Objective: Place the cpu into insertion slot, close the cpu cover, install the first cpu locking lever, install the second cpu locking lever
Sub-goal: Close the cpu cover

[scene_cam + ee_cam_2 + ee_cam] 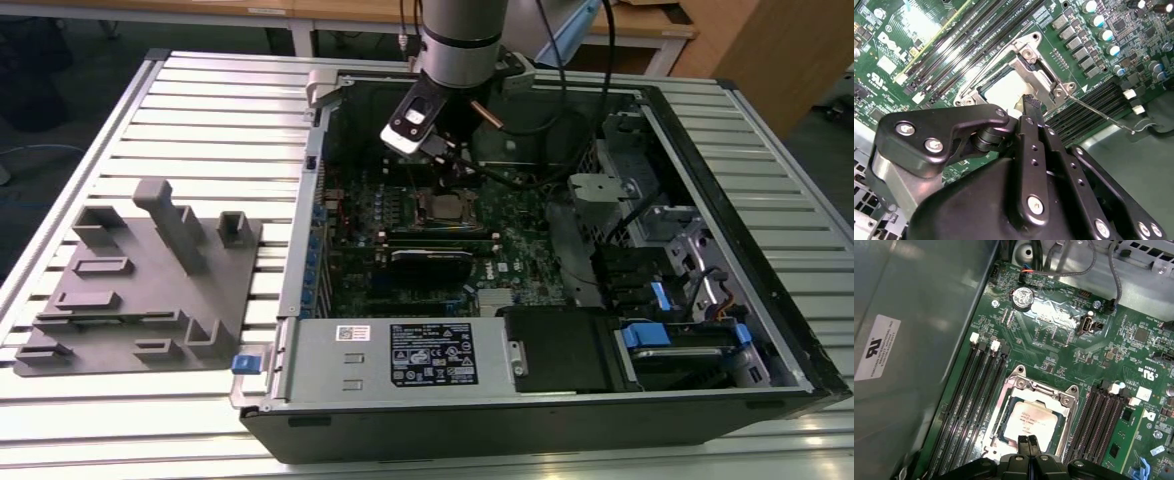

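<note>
Found cpu [1030,421] seated under lowered cpu cover [1066,399]; noted pincer [1028,441] tips together, empty, at cover edge; judged slow press on locking lever [1104,117] wisest.

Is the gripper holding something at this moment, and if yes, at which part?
Nothing is held. The gripper is shut and empty, close to the edge of the cpu cover, which lies over the cpu.
</note>
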`<state>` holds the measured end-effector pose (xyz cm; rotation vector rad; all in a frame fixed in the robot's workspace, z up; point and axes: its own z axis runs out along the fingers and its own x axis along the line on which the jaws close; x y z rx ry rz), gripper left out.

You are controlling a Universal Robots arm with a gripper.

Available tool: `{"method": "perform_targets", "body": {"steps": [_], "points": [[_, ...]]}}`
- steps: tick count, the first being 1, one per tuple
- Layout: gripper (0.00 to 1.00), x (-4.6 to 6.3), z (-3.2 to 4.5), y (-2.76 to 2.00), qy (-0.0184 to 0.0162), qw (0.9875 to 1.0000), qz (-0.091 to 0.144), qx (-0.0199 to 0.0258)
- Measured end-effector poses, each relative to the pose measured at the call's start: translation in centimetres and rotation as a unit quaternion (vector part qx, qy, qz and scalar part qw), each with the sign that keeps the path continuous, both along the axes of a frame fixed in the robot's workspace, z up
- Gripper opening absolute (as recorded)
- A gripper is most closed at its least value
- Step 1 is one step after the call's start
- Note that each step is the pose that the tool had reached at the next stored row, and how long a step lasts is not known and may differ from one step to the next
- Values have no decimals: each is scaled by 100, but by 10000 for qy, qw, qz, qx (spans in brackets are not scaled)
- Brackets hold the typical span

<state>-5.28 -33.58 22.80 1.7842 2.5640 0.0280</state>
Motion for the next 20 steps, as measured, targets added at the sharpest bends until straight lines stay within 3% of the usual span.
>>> {"method": "perform_targets", "body": {"steps": [9, 15, 20], "points": [[11, 0, 0, 0, 0, 9996, 299, 0], [11, 0, 0, 0, -1, 9984, 566, 0], [11, 0, 0, 0, 0, 9983, 580, 0]]}}
